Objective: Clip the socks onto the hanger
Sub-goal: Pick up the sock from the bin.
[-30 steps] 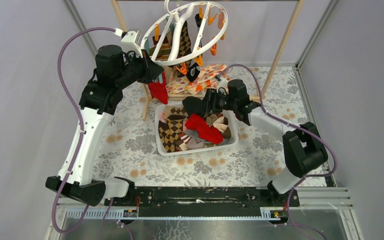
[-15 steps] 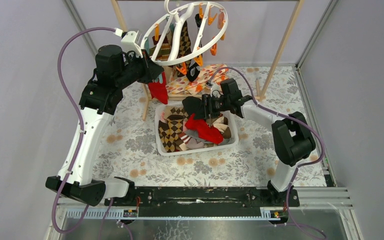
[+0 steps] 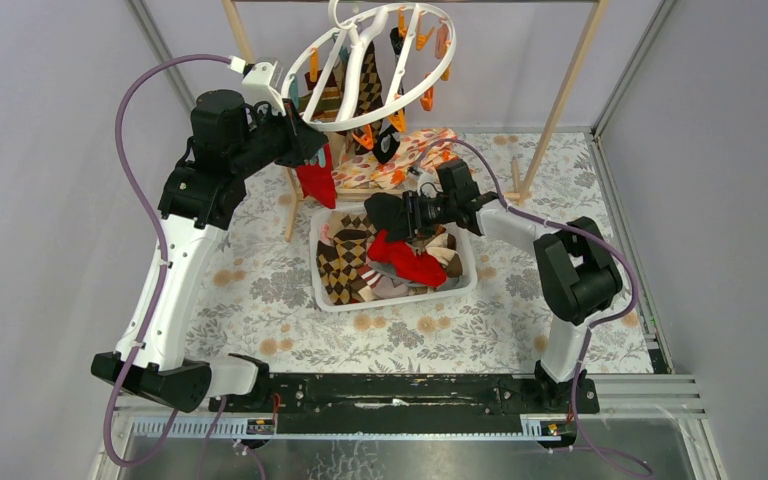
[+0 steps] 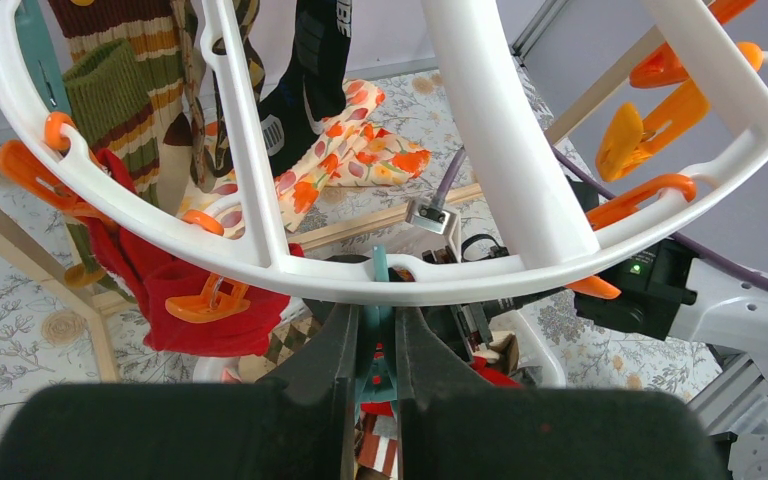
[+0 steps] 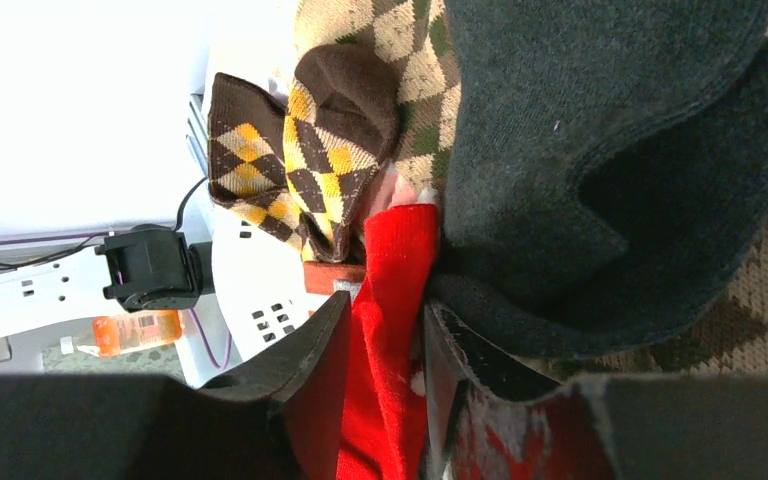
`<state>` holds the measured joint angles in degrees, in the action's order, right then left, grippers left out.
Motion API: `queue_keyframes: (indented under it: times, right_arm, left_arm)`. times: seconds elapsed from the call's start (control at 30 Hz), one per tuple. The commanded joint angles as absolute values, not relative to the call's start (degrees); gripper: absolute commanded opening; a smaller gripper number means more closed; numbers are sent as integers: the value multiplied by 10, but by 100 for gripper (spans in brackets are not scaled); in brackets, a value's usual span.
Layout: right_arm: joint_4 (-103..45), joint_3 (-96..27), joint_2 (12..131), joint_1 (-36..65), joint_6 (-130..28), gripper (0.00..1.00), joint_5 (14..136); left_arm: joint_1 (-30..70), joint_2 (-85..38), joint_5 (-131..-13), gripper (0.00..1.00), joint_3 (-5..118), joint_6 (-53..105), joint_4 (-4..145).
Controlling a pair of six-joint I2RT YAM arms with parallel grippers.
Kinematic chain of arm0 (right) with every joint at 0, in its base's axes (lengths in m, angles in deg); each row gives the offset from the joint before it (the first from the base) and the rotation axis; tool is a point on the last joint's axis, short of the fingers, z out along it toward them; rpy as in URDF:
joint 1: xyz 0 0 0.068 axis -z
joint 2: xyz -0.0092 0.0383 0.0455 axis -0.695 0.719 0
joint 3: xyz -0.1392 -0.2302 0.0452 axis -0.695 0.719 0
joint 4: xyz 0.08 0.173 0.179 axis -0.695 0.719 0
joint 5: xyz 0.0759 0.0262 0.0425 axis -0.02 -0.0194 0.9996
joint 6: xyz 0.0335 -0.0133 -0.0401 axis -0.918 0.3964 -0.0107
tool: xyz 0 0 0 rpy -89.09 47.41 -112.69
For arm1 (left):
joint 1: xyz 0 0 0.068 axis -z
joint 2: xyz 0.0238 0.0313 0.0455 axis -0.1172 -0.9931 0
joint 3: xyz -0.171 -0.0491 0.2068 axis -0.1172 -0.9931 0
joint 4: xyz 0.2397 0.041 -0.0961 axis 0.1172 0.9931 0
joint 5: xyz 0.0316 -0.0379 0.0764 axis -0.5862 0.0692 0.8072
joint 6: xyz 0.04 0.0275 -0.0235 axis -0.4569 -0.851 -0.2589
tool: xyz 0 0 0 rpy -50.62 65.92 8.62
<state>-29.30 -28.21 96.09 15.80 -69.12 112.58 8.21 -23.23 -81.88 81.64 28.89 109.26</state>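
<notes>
left fingers (image 4: 374, 345) pressed together on a teal clip (image 4: 379, 278) under the rim of the hanger (image 4: 520, 160), which hangs tilted over the desk's (image 3: 260, 290) far side. right fingers (image 5: 385, 340) part open around a red sock (image 5: 397, 250) - in the white basket (image 3: 400, 297), beside an argyle sock (image 5: 310, 170) and a dark grey sock (image 5: 580, 150).

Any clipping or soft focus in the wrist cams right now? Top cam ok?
Right wrist: upper left clipped to white; right gripper dark and soft at the bottom, red sock sharp. Left wrist: left gripper base blurred, hanger crisp. Top external: even light, sharp throughout.
</notes>
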Motion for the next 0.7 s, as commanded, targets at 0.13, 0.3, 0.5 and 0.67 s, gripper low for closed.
queue_keyframes:
  times: [0.13, 0.3, 0.5, 0.67]
  right_arm:
    - [-356, -300, 979, 145, -730, 48, 1162]
    - [-369, -300, 975, 142, -733, 29, 1164]
    - [-436, -276, 918, 143, -774, 0, 1192]
    - [-675, -187, 857, 143, -914, 0, 1238]
  left_arm:
    - [78, -225, -833, 1, 824, 281, 1112]
    - [78, -223, -833, 1, 826, 280, 1112]
    - [78, -222, -836, 1, 825, 280, 1112]
    - [78, -216, -860, 1, 816, 293, 1108]
